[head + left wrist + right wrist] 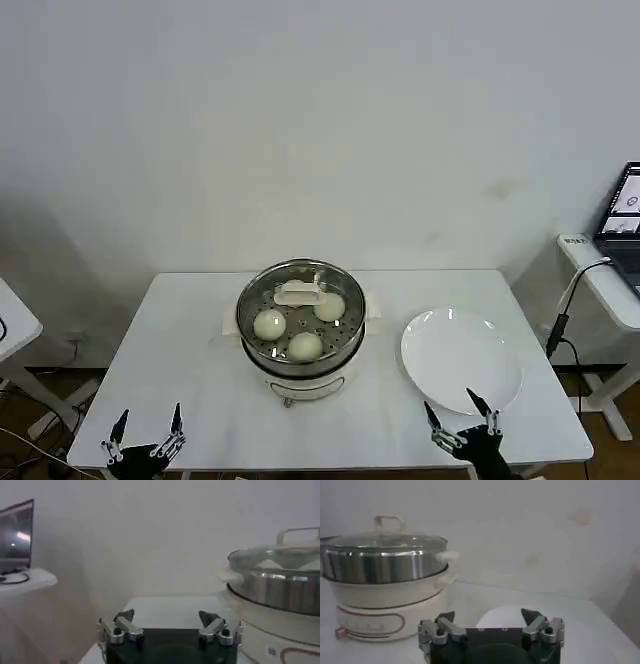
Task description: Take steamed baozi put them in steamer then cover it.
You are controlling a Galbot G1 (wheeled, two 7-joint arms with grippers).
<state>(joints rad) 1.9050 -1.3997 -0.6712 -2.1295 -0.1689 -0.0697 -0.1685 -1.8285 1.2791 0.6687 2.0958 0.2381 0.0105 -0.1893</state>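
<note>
The shiny steel steamer (300, 330) stands on its white base at the table's middle, with the glass lid (300, 295) resting on it. Through the lid I see three cream-white baozi (269, 324) on the perforated tray. My left gripper (148, 424) hangs open at the table's front left edge, holding nothing. My right gripper (459, 413) is open and empty at the front right, over the near rim of the white plate (455, 350). The left wrist view shows the left gripper (166, 616) and the steamer (278, 585). The right wrist view shows the right gripper (488, 616) and the steamer (380, 567).
The white plate (507, 616) is bare. A side desk with a laptop (624, 210) stands to the right of the table, and a cable (558, 320) hangs from it. Another white table edge (15, 320) sits at the left.
</note>
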